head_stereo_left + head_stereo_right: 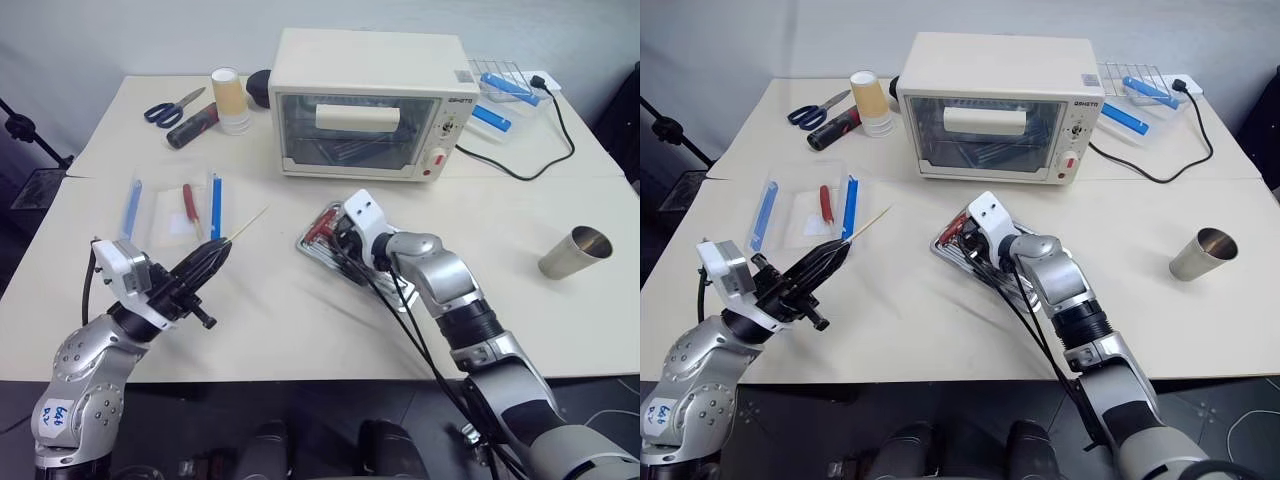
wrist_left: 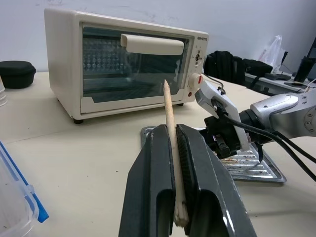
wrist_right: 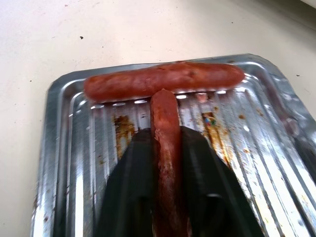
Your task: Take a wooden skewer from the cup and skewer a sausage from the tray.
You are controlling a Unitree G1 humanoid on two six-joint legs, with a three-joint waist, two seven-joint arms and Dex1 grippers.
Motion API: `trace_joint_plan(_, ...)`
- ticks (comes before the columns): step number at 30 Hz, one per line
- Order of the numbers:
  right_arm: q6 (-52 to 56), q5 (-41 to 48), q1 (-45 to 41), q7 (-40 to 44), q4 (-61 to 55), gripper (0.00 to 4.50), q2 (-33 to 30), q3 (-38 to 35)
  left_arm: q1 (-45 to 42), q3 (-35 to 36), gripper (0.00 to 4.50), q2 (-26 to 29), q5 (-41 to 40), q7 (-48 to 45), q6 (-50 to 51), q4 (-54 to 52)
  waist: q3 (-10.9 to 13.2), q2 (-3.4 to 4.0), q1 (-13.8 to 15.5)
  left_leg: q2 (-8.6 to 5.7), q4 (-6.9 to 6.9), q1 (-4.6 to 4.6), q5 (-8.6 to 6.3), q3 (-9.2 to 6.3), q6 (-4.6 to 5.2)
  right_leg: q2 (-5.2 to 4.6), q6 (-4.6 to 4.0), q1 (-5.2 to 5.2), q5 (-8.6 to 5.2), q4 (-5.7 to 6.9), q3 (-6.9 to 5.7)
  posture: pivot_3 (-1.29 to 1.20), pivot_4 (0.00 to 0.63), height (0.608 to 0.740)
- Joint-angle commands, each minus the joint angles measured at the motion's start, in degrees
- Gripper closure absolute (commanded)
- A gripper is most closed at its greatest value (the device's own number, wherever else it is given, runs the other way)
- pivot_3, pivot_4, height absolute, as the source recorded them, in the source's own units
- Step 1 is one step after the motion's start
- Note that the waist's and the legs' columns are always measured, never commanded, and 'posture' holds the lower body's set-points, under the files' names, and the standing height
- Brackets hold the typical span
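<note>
1. Right wrist view: the right gripper [image 3: 168, 197] is reaching low over the tray [image 3: 64, 163], its two black fingers closed against the sides of a sausage [image 3: 165, 148] that is running lengthwise between them.
2. The far end of that held sausage is touching the middle of a second sausage [image 3: 163, 79], which is lying crosswise near the tray's far rim, so the two are forming a T.
3. The tray's ridged base is showing brown grease stains beside the fingers.
4. In the head views the tray is sitting on the cream table [image 1: 300, 310], just in front of the toaster oven [image 1: 365, 100], with the right gripper covering much of it.
5. The left gripper [image 1: 215, 255] is hovering above the table, well to the left of the tray, its fingers shut on the wooden skewer [image 2: 170, 123].
6. The skewer is lying in the slot between the fingers and is sticking out past their tips, with its pointed end aiming toward the oven and the tray.
7. The cup [image 1: 575, 250] is standing upright near the table's right edge, well apart from both grippers, with its mouth facing up.
8. A clear plastic container [image 1: 170, 210] with blue and red items is sitting just beyond the left gripper.
</note>
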Motion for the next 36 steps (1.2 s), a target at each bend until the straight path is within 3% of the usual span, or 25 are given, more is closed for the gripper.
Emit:
trace_joint_plan(1, 0.48, -0.51, -0.20, 0.47, -1.61, 4.01, -1.02, -1.31, 0.02, 0.18, 4.50, -0.16, -0.19, 0.16, -0.76, -1.67, 0.00, 0.00, 0.00, 0.00, 0.00, 0.00, 0.00, 0.00, 0.00, 0.00, 0.00, 0.00, 0.00, 0.00, 0.00, 0.00, 0.150, 0.740)
trace_joint_plan(7, 0.90, 2.14, 0.64, 6.46, -7.32, 4.01, -5.26, -2.60, -0.05, -0.28, 4.50, 0.68, -0.43, -1.03, -0.27, -1.60, 0.00, 0.00, 0.10, 0.00, 0.00, -0.01, 0.00, 0.00, 0.00, 0.00, 0.00, -0.01, 0.00, -0.01, 0.01, 0.00, 0.150, 0.740)
trace_joint_plan(15, -7.83, 10.92, 5.79, 32.19, -22.38, 4.01, -19.57, -2.09, -0.83, -3.17, 4.50, 9.13, 1.31, -12.83, 0.42, 1.74, 0.00, 0.00, 0.20, -0.01, -0.05, -0.02, -0.01, 0.14, 0.01, 0.01, 0.00, -0.03, 0.00, -0.10, 0.00, 0.00, 0.150, 0.740)
trace_joint_plan(19, -12.77, 14.46, 7.05, 41.36, -24.28, 4.01, -22.84, -2.64, -2.13, -4.80, 4.50, 13.39, 1.70, -20.36, 0.03, 5.04, 0.00, -0.01, 0.14, 0.02, -0.06, -0.01, -0.01, 0.37, 0.01, 0.02, 0.00, -0.03, 0.00, -0.13, 0.00, 0.00, 0.150, 0.740)
trace_joint_plan(26, -17.87, 15.38, 6.75, 47.54, -23.99, 4.01, -24.60, -2.73, -4.38, -7.73, 4.50, 16.75, 0.44, -28.94, 1.99, 6.48, 0.01, -0.02, 0.18, 0.25, -0.05, 0.00, -0.05, 0.44, -0.05, 0.24, -0.04, -0.04, 0.02, -0.18, 0.07, 0.00, 0.150, 0.740)
trace_joint_plan(36, -18.58, 15.09, 8.03, 49.20, -24.90, 4.01, -24.99, -2.49, -5.39, -7.78, 4.50, 14.91, 0.31, -28.38, 2.83, 5.49, 0.01, -0.02, 0.23, 0.30, -0.02, 0.00, -0.05, 0.44, -0.06, 0.27, -0.07, -0.03, 0.04, -0.18, 0.08, 0.00, 0.150, 0.740)
